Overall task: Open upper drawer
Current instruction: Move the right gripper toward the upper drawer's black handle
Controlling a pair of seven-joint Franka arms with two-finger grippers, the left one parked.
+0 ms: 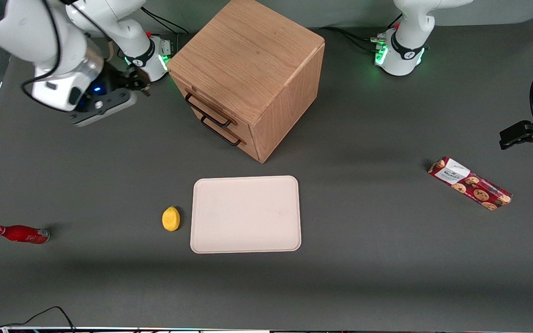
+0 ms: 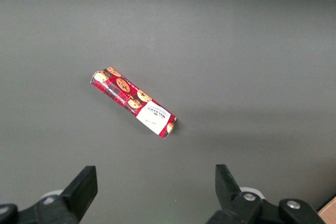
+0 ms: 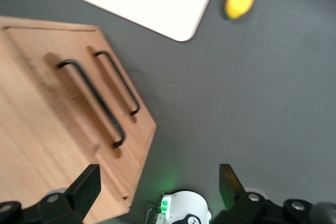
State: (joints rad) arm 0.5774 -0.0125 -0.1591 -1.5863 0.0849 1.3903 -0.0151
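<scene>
The right arm's hand (image 1: 139, 85) hangs above the dark grey table (image 1: 387, 259) beside the oak cabinet (image 1: 248, 69), fingers (image 3: 86, 184) spread wide and holding nothing. The upper drawer (image 1: 192, 95), a light-wood panel with a thin black bar handle (image 1: 207, 112), sits shut at the top of the cabinet's front, 1 of 2, directly above its twin. That handle stands proud of the panel, so open fingers can straddle it; I judge the approach has barely begun, with the hand well apart from the bar.
</scene>
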